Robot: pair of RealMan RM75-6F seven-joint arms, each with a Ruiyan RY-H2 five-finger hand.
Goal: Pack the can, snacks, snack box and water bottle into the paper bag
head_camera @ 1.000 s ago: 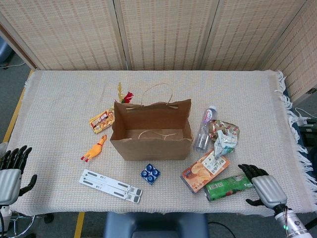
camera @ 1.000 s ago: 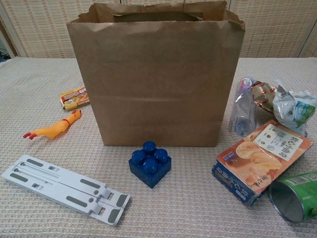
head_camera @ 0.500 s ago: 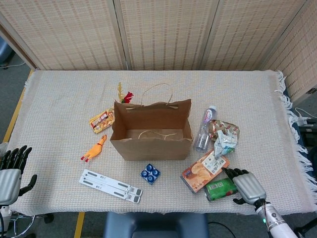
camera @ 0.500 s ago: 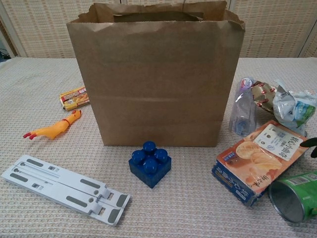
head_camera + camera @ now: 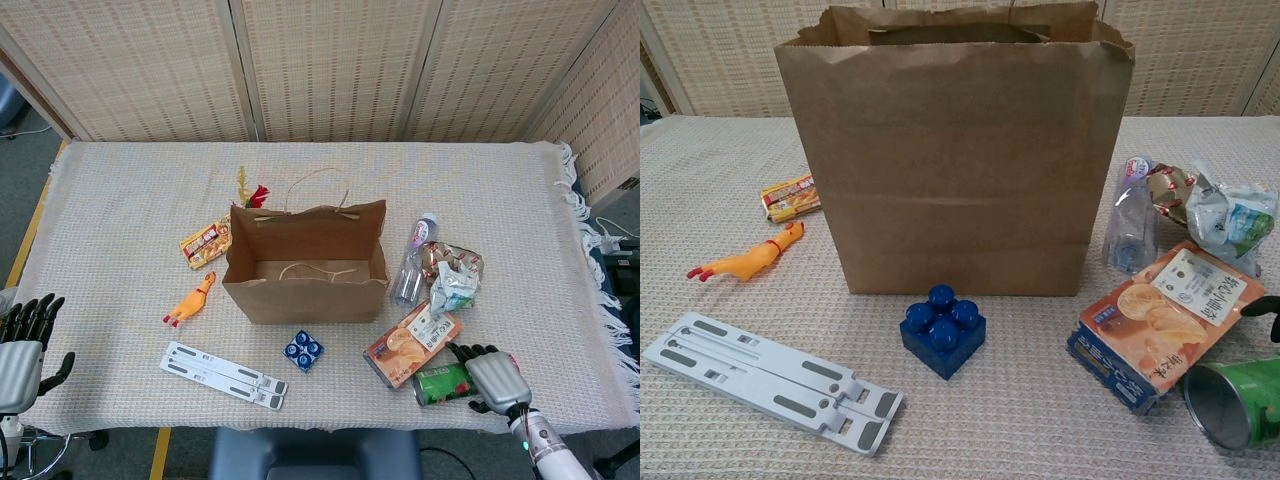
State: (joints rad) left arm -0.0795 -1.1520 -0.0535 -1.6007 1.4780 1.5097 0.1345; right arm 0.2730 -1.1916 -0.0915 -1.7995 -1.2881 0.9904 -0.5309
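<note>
The open brown paper bag (image 5: 305,262) (image 5: 955,150) stands upright mid-table. Right of it lie the clear water bottle (image 5: 412,258) (image 5: 1130,228) and the crumpled snacks (image 5: 455,272) (image 5: 1218,212). The orange snack box (image 5: 412,343) (image 5: 1165,320) lies flat in front of them. At the table's near edge the green can (image 5: 438,385) (image 5: 1240,398) lies on its side. My right hand (image 5: 492,378) sits over the can's right end, with fingers reaching past its far side and the thumb on the near side. A dark fingertip (image 5: 1262,306) shows above the can. My left hand (image 5: 20,345) hangs off the table's left front corner, fingers apart and empty.
A blue toy brick (image 5: 303,350) (image 5: 943,330) and a grey folding stand (image 5: 224,374) (image 5: 770,382) lie in front of the bag. Left of the bag are an orange rubber chicken (image 5: 189,300) (image 5: 745,262) and a snack packet (image 5: 205,243) (image 5: 790,197).
My right hand moved left from beside the can to over its right end. The can and the snack box shifted slightly left. The left hand stayed still.
</note>
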